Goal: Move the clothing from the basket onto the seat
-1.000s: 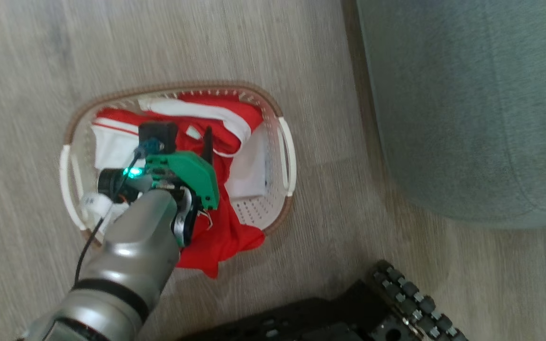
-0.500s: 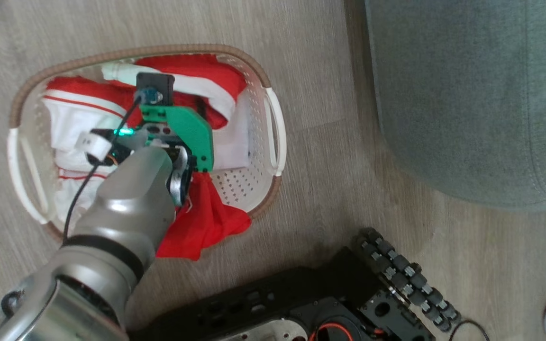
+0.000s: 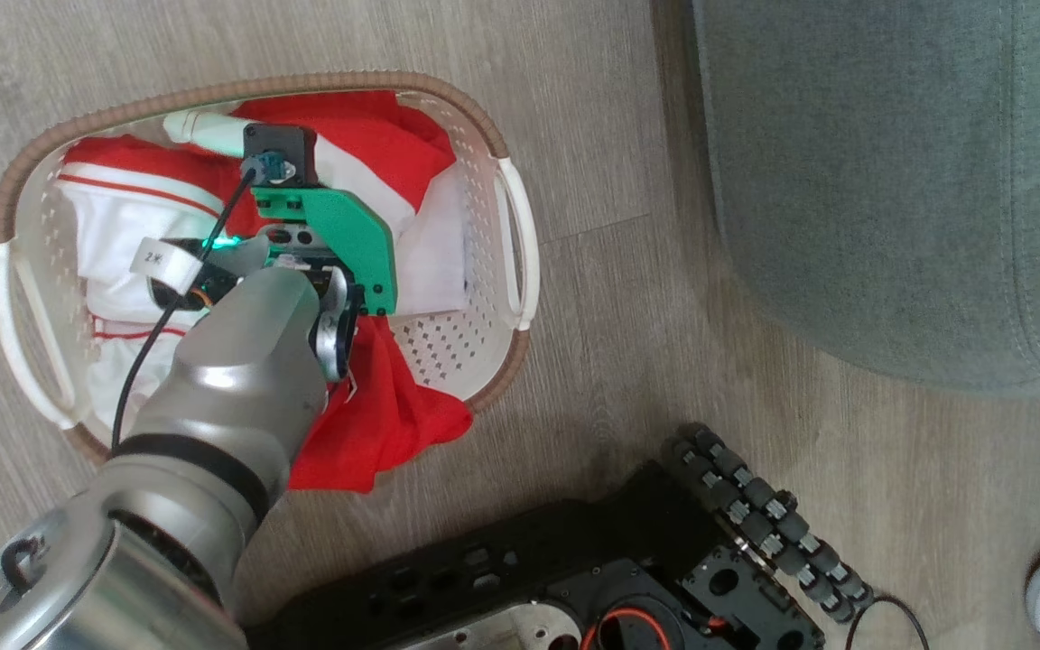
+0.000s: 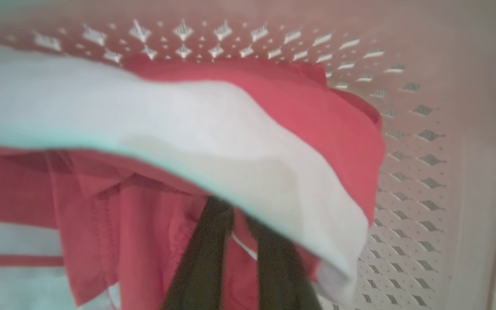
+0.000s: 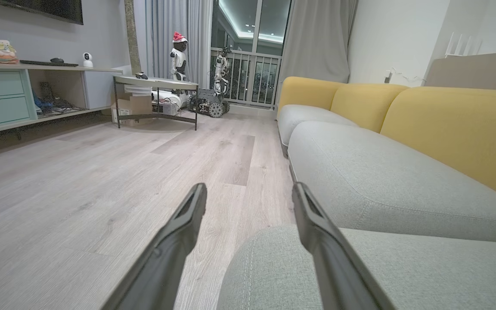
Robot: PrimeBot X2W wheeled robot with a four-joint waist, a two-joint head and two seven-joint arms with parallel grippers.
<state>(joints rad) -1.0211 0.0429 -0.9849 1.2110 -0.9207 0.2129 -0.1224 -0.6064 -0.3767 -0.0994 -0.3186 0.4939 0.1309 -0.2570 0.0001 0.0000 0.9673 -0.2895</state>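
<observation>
Floor: pale wood-look planks point(image 3: 610, 135) run under everything in this living room.
Basket: a small oval cream-white perforated plastic basket with a brown woven-look rim point(image 3: 240, 86) stands on the floor and encloses the left claw.
Clothing: soft red jersey fabric with white panels and thin stripes point(image 3: 366, 135) is heaped in the basket all round that claw. One red tail spills over the rim behind it, toward the robot.
Left claw point(image 4: 236, 215): it is plunged into the heap, its two dark fingers near together with red cloth between them. The tips are hidden under a white fold, so whether they have pinched the cloth cannot be told.
Right claw point(image 5: 249, 186): the fingers are spread wide and empty, above the seat's edge.
Seat: a large grey-green upholstered cushion point(image 3: 872, 181) lies well to the left claw's right, with bare floor between.
Handling: the cloth is probably light, limp and slippery. It will drape, and tangled pieces may rise together. A deep bite on a bunched red fold looks safer than the thin trim.
In the way: the basket wall and white handle point(image 3: 520, 226) stand on the seat side. The hanging tail could snag the rim. The robot's black wheeled base point(image 3: 574, 578) sits behind.
</observation>
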